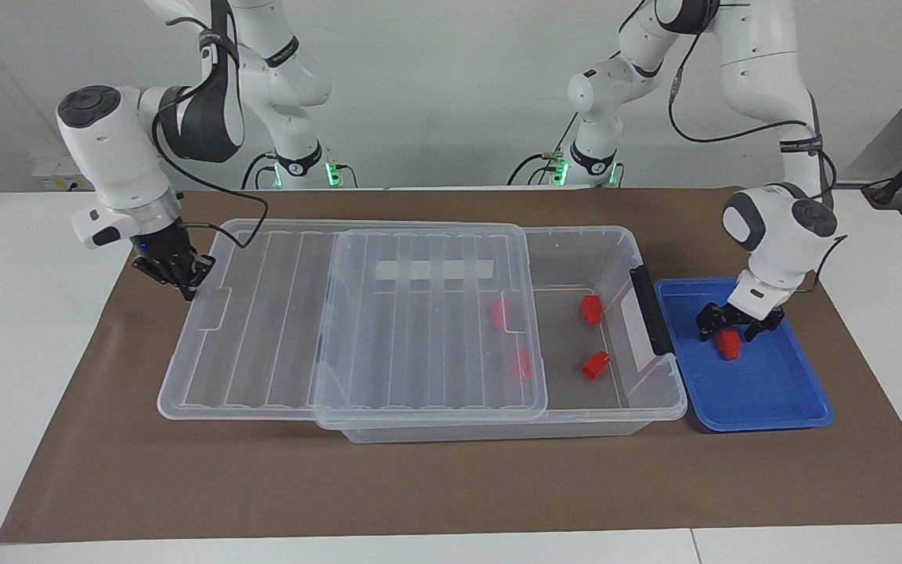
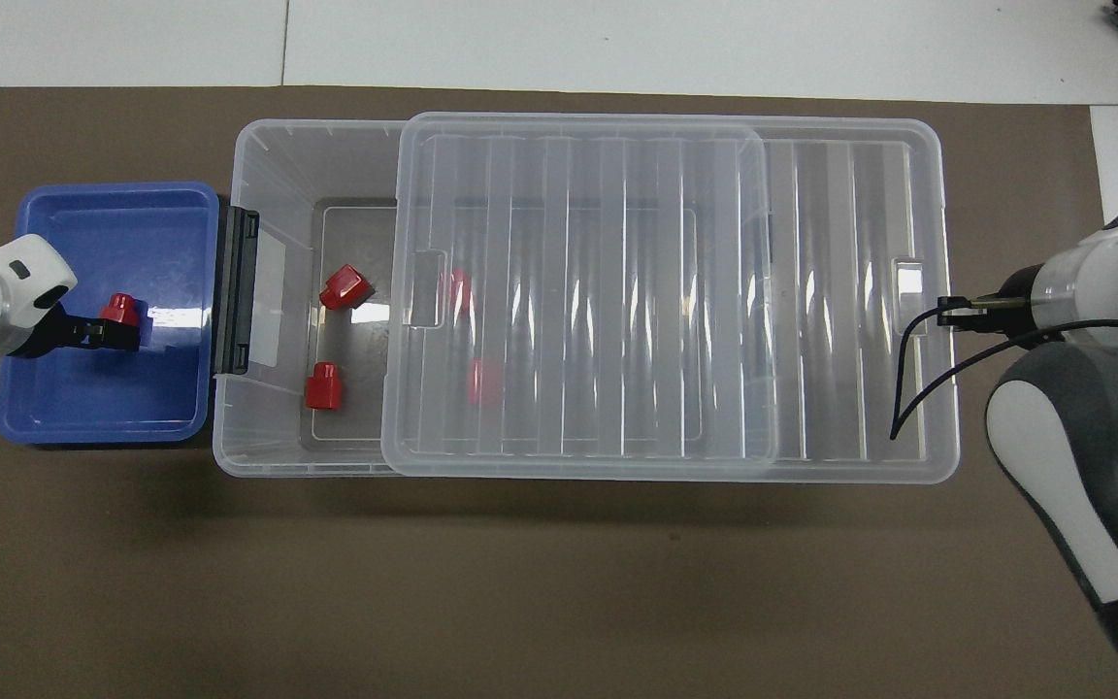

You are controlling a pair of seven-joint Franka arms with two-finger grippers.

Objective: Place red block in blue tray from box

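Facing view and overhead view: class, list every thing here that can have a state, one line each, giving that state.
box: open at the left arm's end.
lid: slid partway on, overhanging the right arm's end.
red block: lying in the blue tray, not gripped.
other red blocks: four in the box, two under the lid.
left gripper: jaws open over the red block.
right gripper: jaws shut, at the lid's end.

The clear lid (image 1: 357, 313) covers most of the box (image 1: 576, 243), leaving an open gap only at the blue tray's (image 1: 780, 407) end; two red blocks (image 1: 593, 365) lie reachable there, two more sit under the lid
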